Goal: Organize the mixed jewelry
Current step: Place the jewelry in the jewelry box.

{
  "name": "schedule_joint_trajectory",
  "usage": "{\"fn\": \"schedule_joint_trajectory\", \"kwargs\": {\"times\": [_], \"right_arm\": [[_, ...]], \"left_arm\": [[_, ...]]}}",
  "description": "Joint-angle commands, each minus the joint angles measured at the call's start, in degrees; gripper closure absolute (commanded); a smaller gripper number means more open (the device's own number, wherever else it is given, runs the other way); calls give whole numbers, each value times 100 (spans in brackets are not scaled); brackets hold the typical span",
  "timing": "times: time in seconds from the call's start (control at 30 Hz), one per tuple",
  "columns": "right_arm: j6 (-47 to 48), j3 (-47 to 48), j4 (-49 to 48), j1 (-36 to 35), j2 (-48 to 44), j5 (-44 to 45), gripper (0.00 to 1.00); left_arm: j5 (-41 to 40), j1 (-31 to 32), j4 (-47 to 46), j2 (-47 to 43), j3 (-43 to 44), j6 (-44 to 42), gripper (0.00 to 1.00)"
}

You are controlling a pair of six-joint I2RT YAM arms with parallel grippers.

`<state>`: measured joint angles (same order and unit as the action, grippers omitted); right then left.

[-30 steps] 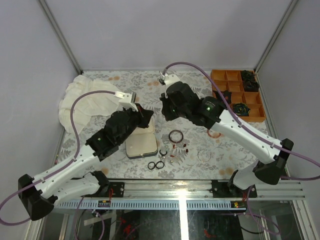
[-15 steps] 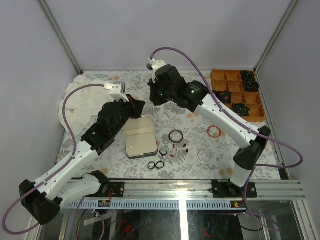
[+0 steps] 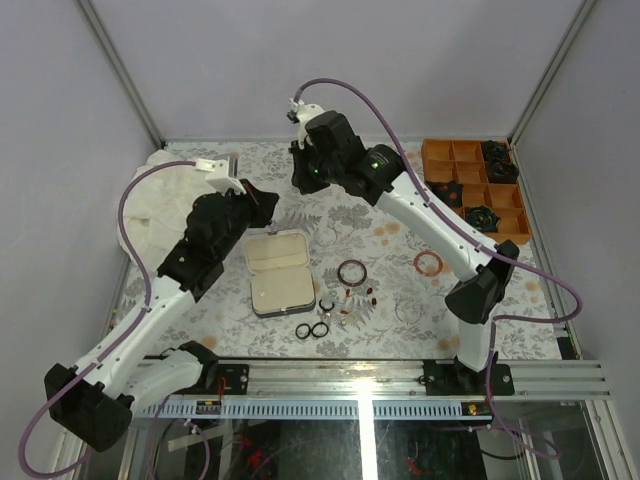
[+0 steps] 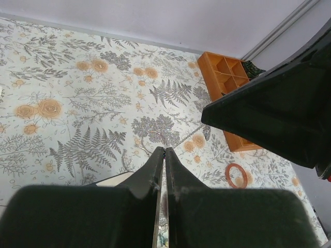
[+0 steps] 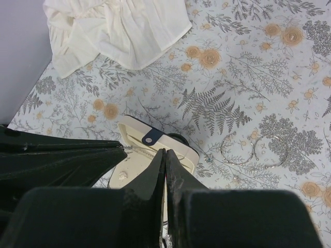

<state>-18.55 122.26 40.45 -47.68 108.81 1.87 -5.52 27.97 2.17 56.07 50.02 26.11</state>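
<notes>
**Both Grippers Shut on a Thin Chain Above the Table**

The left gripper [image 4: 164, 151] and the right gripper [image 5: 164, 152] are held fully closed, with a thin chain between their fingers. The mixed jewelry [image 3: 347, 296] is scattered on the floral table [image 3: 340, 220], just right of the open case [image 3: 278, 272]. A dark bangle [image 3: 338, 271] is seen beside the case, two black rings [image 3: 298, 330] near the front edge, a reddish bangle [image 3: 417, 263] farther right, and two silver hoops [image 5: 222, 151] close to the case.

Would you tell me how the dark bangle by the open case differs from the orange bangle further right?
The dark bangle is deep brown; the orange bangle is pale reddish-orange. The dark bangle lies among small pieces; the orange bangle lies alone, nearer the orange tray. Both lie flat on the floral cloth.
</notes>
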Motion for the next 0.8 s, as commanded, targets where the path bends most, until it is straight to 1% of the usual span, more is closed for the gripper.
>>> {"fn": "schedule_joint_trajectory", "kwargs": {"times": [0.0,0.37,0.77], "right_arm": [[106,389,4,53,108,-242,100],[42,648,-15,57,365,-398,100],[71,917,42,58,579,-412,100]], "left_arm": [[293,-188,-390,16,69,-28,100],[585,-522,-480,27,9,-9,100],[776,-711,-592,44,-45,17,100]]}}
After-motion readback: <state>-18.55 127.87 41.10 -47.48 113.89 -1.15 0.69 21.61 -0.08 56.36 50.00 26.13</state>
